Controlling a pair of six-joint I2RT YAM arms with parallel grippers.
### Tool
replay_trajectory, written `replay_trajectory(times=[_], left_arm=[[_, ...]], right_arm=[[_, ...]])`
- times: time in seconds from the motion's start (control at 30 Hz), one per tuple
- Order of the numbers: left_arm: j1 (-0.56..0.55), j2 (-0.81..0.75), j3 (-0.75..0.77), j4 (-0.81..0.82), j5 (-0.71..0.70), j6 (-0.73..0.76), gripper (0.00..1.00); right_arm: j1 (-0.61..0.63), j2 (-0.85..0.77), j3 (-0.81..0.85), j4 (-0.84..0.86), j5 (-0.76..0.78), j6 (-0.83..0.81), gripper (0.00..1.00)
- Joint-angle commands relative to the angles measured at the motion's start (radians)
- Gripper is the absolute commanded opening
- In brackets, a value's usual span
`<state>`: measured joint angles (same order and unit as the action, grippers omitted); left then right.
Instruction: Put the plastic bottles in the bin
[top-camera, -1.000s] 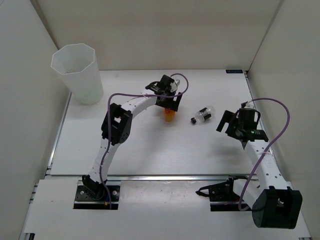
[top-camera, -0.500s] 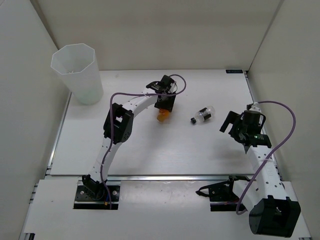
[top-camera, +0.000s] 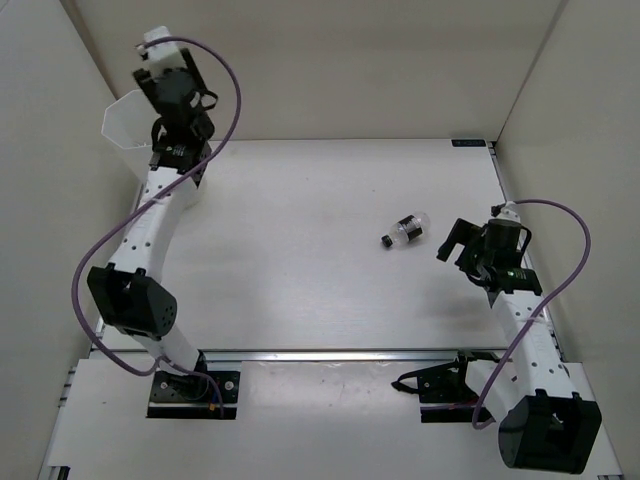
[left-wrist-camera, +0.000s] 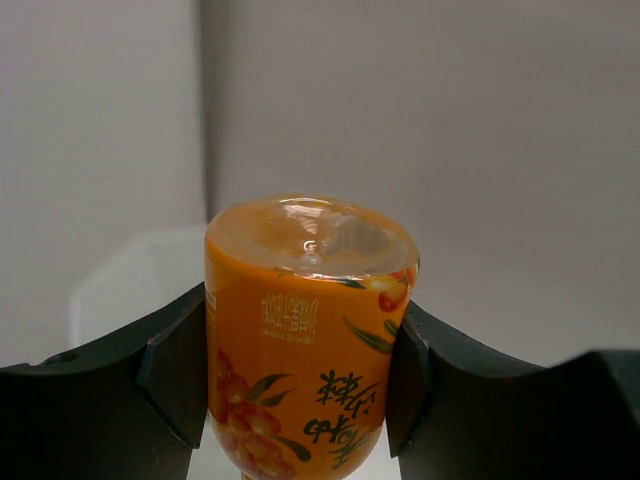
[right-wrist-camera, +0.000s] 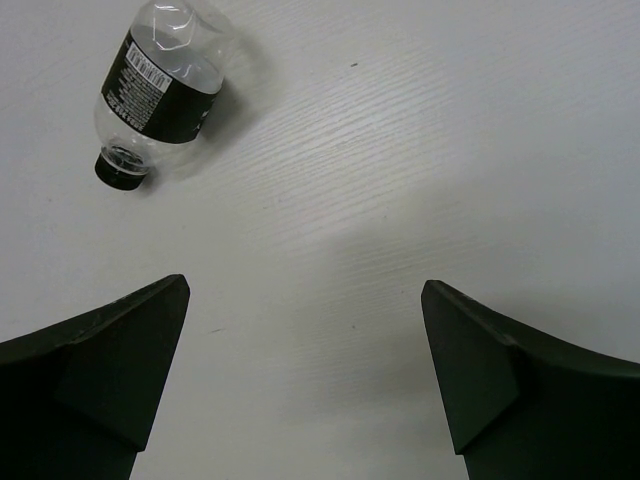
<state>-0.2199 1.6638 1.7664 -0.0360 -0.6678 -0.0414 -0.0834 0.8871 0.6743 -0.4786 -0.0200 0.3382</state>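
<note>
An orange-labelled plastic bottle (left-wrist-camera: 305, 340) is clamped base-outward between my left gripper's (left-wrist-camera: 300, 345) jaws, which are shut on it. In the top view my left gripper (top-camera: 168, 85) is raised high at the back left, over the translucent white bin (top-camera: 122, 122); the bottle is hidden there. Part of the bin's rim (left-wrist-camera: 125, 285) shows pale behind the bottle. A clear bottle with a black label and black cap (top-camera: 405, 231) (right-wrist-camera: 160, 90) lies on its side on the table. My right gripper (top-camera: 455, 242) (right-wrist-camera: 305, 310) hovers open just right of it, with nothing between its fingers.
White walls close in the table on the left, back and right. The bin stands in the back left corner against the wall. A metal rail runs along the table's near edge (top-camera: 320, 352).
My left arm has closed on the orange bottle at the table's middle and swung it up to the bin at the back left. The right arm shifted only slightly.
</note>
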Motion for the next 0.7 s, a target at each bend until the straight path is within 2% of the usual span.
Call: replay_trajectory(times=[0.0, 0.03, 0.07, 0.13, 0.17, 0.23, 0.3, 0.4, 0.43, 0.5, 0.67], left_arm=[[0.016, 0.059, -0.105, 0.500, -0.318, 0.245, 0.32], [0.031, 0.083, -0.123, 0.607, -0.349, 0.262, 0.34], [0.065, 0.094, -0.111, 0.633, -0.377, 0.241, 0.33], [0.111, 0.128, -0.081, 0.605, -0.382, 0.146, 0.32], [0.137, 0.132, -0.071, 0.587, -0.374, 0.123, 0.36], [0.168, 0.160, -0.070, 0.584, -0.359, 0.092, 0.35], [0.169, 0.175, -0.079, 0.628, -0.355, 0.109, 0.33], [0.162, 0.191, -0.081, 0.708, -0.381, 0.170, 0.37], [0.154, 0.195, -0.078, 0.711, -0.392, 0.192, 0.40], [0.149, 0.194, -0.090, 0.737, -0.392, 0.195, 0.53], [0.157, 0.197, -0.071, 0.687, -0.365, 0.158, 0.49]], right_arm=[[0.013, 0.030, 0.033, 0.055, -0.002, -0.005, 1.00], [0.017, 0.041, 0.037, 0.058, -0.012, -0.002, 1.00], [0.019, 0.050, 0.045, 0.057, -0.003, -0.002, 0.99], [0.017, 0.059, 0.063, 0.055, -0.008, 0.005, 0.99], [0.017, 0.064, 0.070, 0.055, -0.006, 0.007, 0.99], [0.002, 0.075, 0.091, 0.051, -0.011, 0.007, 0.99], [-0.003, 0.098, 0.111, 0.048, -0.015, 0.013, 0.99], [0.016, 0.121, 0.133, 0.034, -0.004, 0.008, 1.00], [0.017, 0.115, 0.140, 0.031, 0.000, 0.001, 0.99], [0.024, 0.131, 0.149, 0.026, -0.011, 0.008, 0.99], [0.036, 0.128, 0.142, 0.009, -0.015, -0.002, 0.99]])
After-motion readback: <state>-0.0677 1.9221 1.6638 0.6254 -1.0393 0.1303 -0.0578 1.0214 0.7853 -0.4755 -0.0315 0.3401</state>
